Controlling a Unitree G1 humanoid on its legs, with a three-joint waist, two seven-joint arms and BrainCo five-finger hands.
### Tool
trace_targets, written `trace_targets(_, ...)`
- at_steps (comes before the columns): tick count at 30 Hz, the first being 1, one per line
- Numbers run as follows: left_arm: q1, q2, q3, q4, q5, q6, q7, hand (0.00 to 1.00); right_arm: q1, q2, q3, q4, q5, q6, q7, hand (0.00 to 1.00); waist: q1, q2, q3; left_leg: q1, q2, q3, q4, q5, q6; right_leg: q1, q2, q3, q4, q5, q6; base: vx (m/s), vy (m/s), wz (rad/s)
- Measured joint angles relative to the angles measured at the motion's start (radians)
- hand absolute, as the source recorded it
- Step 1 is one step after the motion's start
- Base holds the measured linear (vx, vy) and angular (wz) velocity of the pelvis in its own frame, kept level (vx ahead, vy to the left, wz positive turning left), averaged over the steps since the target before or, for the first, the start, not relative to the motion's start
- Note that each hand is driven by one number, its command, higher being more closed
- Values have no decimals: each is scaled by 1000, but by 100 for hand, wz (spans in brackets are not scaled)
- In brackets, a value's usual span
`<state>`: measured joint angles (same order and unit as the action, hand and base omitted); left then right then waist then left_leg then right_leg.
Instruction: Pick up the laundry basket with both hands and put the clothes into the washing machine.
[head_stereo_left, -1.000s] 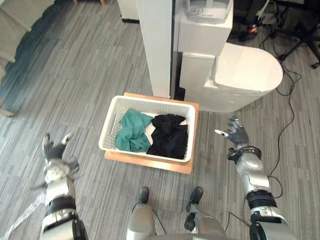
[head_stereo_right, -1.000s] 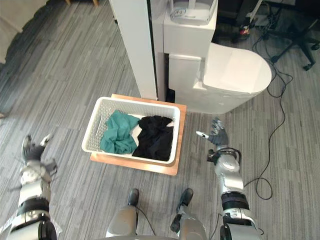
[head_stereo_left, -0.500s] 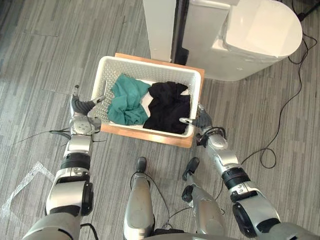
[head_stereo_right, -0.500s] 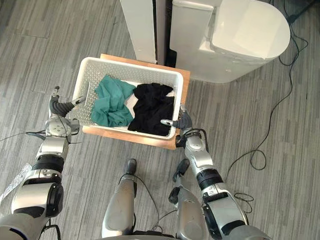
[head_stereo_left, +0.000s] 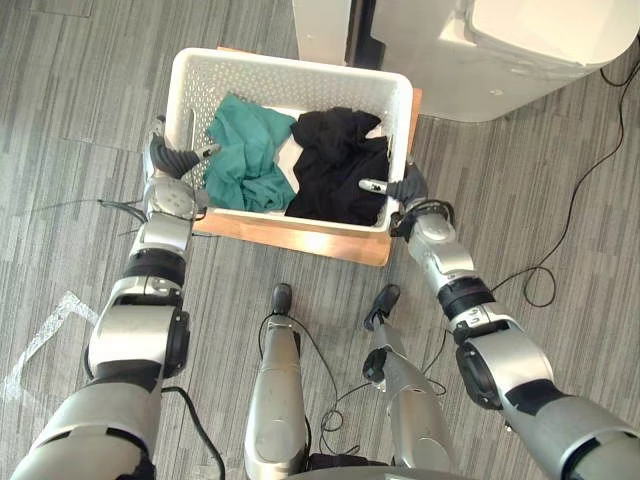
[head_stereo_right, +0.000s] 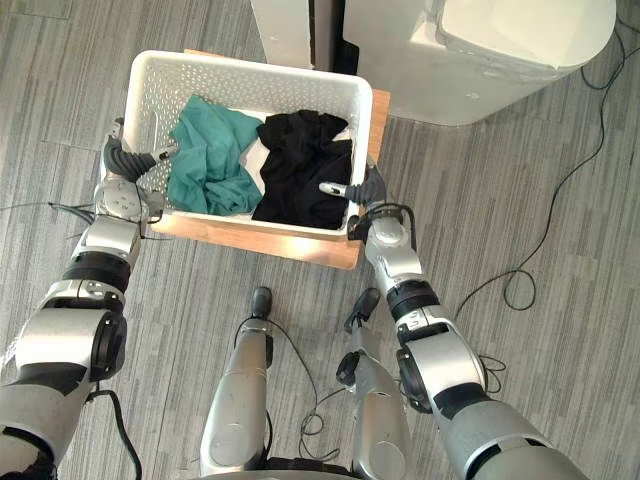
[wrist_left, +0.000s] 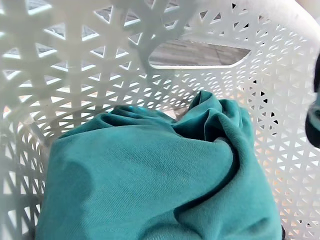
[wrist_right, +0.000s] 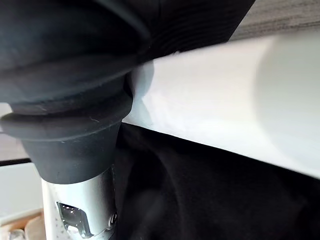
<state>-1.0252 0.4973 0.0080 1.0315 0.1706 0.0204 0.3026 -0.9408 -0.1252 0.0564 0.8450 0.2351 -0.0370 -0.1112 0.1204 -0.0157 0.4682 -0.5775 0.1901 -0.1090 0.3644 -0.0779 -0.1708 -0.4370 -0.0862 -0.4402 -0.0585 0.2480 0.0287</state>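
Observation:
The white lattice laundry basket (head_stereo_left: 290, 62) stands on a wooden board (head_stereo_left: 300, 238) on the floor, holding a teal garment (head_stereo_left: 245, 155) and a black garment (head_stereo_left: 335, 170). My left hand (head_stereo_left: 170, 165) is at the basket's left wall, fingers straight outside it and thumb reaching over the rim. My right hand (head_stereo_left: 408, 188) is at the right wall, thumb over the rim above the black garment. The right wrist view shows that thumb (wrist_right: 75, 125) against the white rim (wrist_right: 225, 125). In the left wrist view the teal garment (wrist_left: 150, 175) lies below a handle slot (wrist_left: 200, 52). The white washing machine (head_stereo_left: 520, 40) stands behind.
A white upright panel (head_stereo_left: 320, 20) stands just behind the basket, left of the washing machine. A thin black cable (head_stereo_left: 560, 270) trails over the grey plank floor on the right. Open floor lies to the left of the basket.
The camera has tipped down and nearer, so the whole picture shifted. Both hands have closed in from beside the basket to its side rims, thumbs now over the edges.

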Motion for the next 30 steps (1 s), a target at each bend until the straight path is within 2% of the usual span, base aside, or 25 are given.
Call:
trace_targets(3,-46,12,-5,1,0,15,-20,0,-42,0,-13,2,9,-2,-3,0,-2,-9,5,-32,1,7,11,1,-1,-28,-2,2,0,9,13,-64,61,-5)
trace_targets(9,-103,33,3,-10,0,24,-41,0,-96,2,-52,-16,12,-3,-3,0,-4,-10,5,-101,13,35,58,0,0,-81,-5,3,0,21,31,-44,63,-9)
trace_targets(10,-108,35,4,-15,0,29,-42,0,-99,2,-54,-20,12,-3,-2,100,-4,-11,5,-110,16,38,65,-1,2,-87,-5,1,1,22,31,-14,39,-6)
trace_targets(11,-109,36,4,-21,0,35,-44,0,-100,2,-55,-25,12,-3,-1,100,-4,-11,5,-113,16,40,66,-1,2,-91,-5,1,2,22,31,-15,44,-6)
trace_targets(12,-112,39,7,-31,0,41,-48,100,-102,2,-55,-34,12,-3,0,100,-4,-11,5,-120,19,43,71,-1,2,-96,-5,0,3,24,34,-11,28,-4)
trace_targets(16,-121,44,28,-45,7,57,-65,100,-119,0,-57,-34,11,5,-3,100,-7,-14,3,-134,31,71,79,-2,2,-111,-9,-3,5,24,35,-13,35,-6)
trace_targets(20,-137,64,41,-49,19,67,-78,100,-125,-11,-57,-16,7,10,-4,100,-30,-21,-1,-153,46,95,104,-5,8,-116,-13,-21,6,29,41,2,26,-1)
trace_targets(22,-137,69,41,-49,22,81,-86,100,-125,-11,-55,-7,7,11,-3,100,-31,-29,-5,-153,51,106,117,-10,17,-115,-12,-17,6,35,39,26,44,-11)
trace_targets(23,-137,69,41,-49,36,85,-86,100,-125,-12,-55,-6,7,12,-3,100,-31,-30,-6,-154,55,110,125,-14,22,-114,-10,-15,6,47,23,27,39,-7)
trace_targets(30,-131,65,40,-42,77,111,-131,100,-123,-25,-45,28,-3,32,-3,100,-49,-45,-15,-138,62,128,132,-18,27,-100,-6,-1,5,50,21,9,40,-4)
